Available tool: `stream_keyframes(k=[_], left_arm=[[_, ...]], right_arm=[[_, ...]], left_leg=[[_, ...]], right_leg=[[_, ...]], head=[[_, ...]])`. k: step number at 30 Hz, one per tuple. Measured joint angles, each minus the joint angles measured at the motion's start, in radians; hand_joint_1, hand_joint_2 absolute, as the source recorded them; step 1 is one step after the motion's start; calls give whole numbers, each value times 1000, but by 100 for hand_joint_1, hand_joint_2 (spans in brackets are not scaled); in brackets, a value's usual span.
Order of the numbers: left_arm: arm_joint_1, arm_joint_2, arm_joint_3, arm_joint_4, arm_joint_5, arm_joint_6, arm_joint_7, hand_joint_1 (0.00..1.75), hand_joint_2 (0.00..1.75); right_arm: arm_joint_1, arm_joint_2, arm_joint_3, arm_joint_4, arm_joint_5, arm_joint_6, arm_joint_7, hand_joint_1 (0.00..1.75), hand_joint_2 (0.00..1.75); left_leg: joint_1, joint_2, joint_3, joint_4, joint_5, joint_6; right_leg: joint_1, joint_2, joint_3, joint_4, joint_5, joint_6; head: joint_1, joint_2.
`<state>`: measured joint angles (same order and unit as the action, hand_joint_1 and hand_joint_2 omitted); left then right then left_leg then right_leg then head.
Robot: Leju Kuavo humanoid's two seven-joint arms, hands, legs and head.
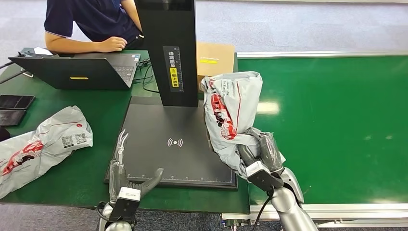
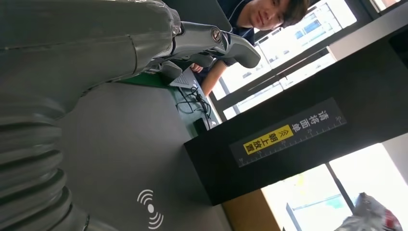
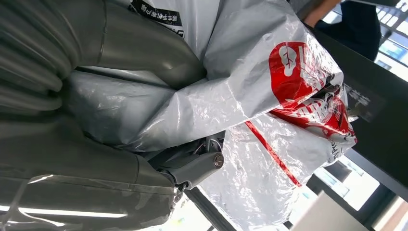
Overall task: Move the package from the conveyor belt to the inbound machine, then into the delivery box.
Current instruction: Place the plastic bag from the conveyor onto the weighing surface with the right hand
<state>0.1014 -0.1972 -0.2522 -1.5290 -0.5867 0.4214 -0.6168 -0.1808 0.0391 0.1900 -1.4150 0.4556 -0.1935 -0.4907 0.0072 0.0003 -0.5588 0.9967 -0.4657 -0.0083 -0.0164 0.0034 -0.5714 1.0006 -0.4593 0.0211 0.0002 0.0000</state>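
Note:
A grey plastic package (image 1: 230, 113) with red print is gripped at its lower end by my right hand (image 1: 260, 156), which holds it upright over the right edge of the black inbound machine's scan pad (image 1: 173, 144). The right wrist view shows the crumpled package (image 3: 269, 96) squeezed between the thumb and fingers (image 3: 192, 166). My left hand (image 1: 127, 175) rests open at the pad's front left corner, fingers spread and holding nothing. In the left wrist view its fingers (image 2: 226, 41) hover just above the pad (image 2: 125, 159). The green conveyor belt (image 1: 337, 120) lies to the right.
The machine's black post (image 1: 168, 48) rises behind the pad. A second grey package (image 1: 43, 144) lies on the green table at left. A person (image 1: 96, 24) sits behind an open laptop (image 1: 77, 72). A cardboard box (image 1: 215, 58) stands behind the post.

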Motion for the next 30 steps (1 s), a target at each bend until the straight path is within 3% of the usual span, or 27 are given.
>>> stream_keyframes(k=[8,18,30], left_arm=[[3,0,-4,0,-21,-9,14,0,175],[15,5,-4,0,-21,-8,14,0,175],[-3,8,-10,17,-11,-36,9,0,175]], right_arm=[[-7,15,-1,106,-43,83,0,143,175],[-22,17,-3,191,-48,94,10,132,175],[-38,29,4,235,49,126,89,127,175]], left_leg=[[0,0,0,0,0,0],[0,0,0,0,0,0],[0,0,2,0,0,0]], right_leg=[[0,0,0,0,0,0],[0,0,0,0,0,0],[0,0,1,0,0,0]], head=[[0,0],[0,0],[0,0]])
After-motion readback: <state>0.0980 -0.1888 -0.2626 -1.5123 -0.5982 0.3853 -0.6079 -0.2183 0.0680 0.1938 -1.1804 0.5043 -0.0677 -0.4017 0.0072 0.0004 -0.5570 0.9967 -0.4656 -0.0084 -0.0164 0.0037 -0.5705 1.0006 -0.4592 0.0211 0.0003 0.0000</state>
